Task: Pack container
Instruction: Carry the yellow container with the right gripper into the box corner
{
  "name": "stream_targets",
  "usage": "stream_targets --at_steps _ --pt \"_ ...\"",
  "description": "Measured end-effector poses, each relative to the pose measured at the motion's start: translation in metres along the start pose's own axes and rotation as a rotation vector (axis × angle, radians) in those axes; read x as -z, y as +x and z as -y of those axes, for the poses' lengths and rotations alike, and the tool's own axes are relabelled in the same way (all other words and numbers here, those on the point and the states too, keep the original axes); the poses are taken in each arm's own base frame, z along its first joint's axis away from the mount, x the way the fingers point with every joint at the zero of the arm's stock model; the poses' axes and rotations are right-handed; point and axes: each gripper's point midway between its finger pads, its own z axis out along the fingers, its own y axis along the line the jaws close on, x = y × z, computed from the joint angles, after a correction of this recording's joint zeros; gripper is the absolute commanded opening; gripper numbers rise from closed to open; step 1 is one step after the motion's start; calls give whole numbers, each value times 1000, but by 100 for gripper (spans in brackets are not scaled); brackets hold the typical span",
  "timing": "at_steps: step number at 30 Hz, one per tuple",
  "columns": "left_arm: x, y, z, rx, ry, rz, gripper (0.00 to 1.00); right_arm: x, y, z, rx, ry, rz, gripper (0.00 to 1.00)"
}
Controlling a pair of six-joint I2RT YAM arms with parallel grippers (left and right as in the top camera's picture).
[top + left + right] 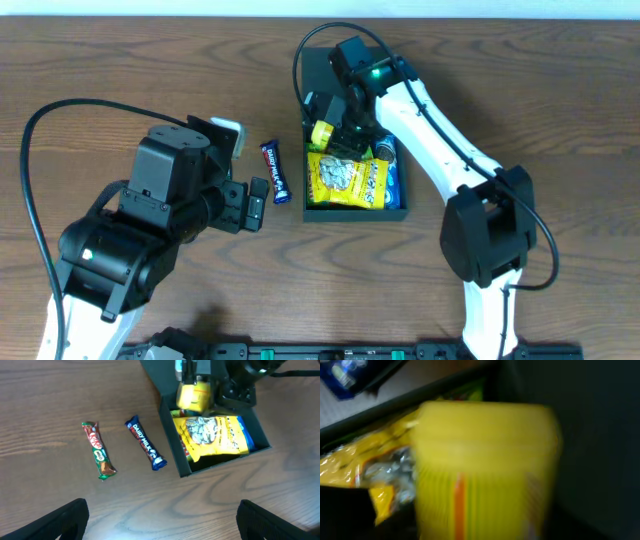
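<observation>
The dark green container (352,213) stands open at the table's centre back, its flap lid (320,65) lying flat behind it. It holds a yellow seed packet (345,180) and a blue packet (392,175). My right gripper (338,128) is over the box's back left corner, shut on a small yellow tub (322,131), which fills the right wrist view (485,470). Its fingers are hidden there. My left gripper (162,522) is open and empty above bare table, in front of a blue Dairy Milk bar (146,443) and a green and red bar (99,450).
The Dairy Milk bar (275,171) lies just left of the container's left wall (172,435). The green and red bar is hidden under my left arm in the overhead view. Cables loop over the back of the table.
</observation>
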Motion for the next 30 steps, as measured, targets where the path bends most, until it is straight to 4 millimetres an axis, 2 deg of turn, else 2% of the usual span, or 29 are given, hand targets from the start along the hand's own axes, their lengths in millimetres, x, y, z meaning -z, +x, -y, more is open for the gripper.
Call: stream_targets --at_steps 3,7,8,9,10,13,17,19,24,27,29,30 --pt "0 0 1 0 4 2 95 0 0 6 -24 33 -4 80" --pt "0 0 1 0 7 1 96 2 8 15 -129 90 -47 64" --pt "0 0 1 0 7 1 95 4 8 17 -163 101 -47 48" --pt "0 0 1 0 8 2 95 8 6 18 -206 109 -31 18" --pt "0 0 1 0 7 1 95 13 2 17 -239 102 -6 4" --pt "0 0 1 0 8 2 95 18 -17 17 -330 52 120 2" --pt "0 0 2 0 8 1 95 -13 -23 5 -380 -39 196 4" --pt "0 -1 2 0 11 2 95 -20 -29 2 -387 -64 238 5" --pt "0 0 2 0 11 2 95 -23 -34 -11 -388 -139 269 6" --pt "0 0 2 0 11 0 95 -24 -31 -18 -408 -170 252 1" --pt "0 1 1 -14 8 -3 95 -19 -22 -27 -442 -206 199 9" --pt "0 -1 -1 -22 -3 1 95 -8 -22 -28 -454 -213 186 14"
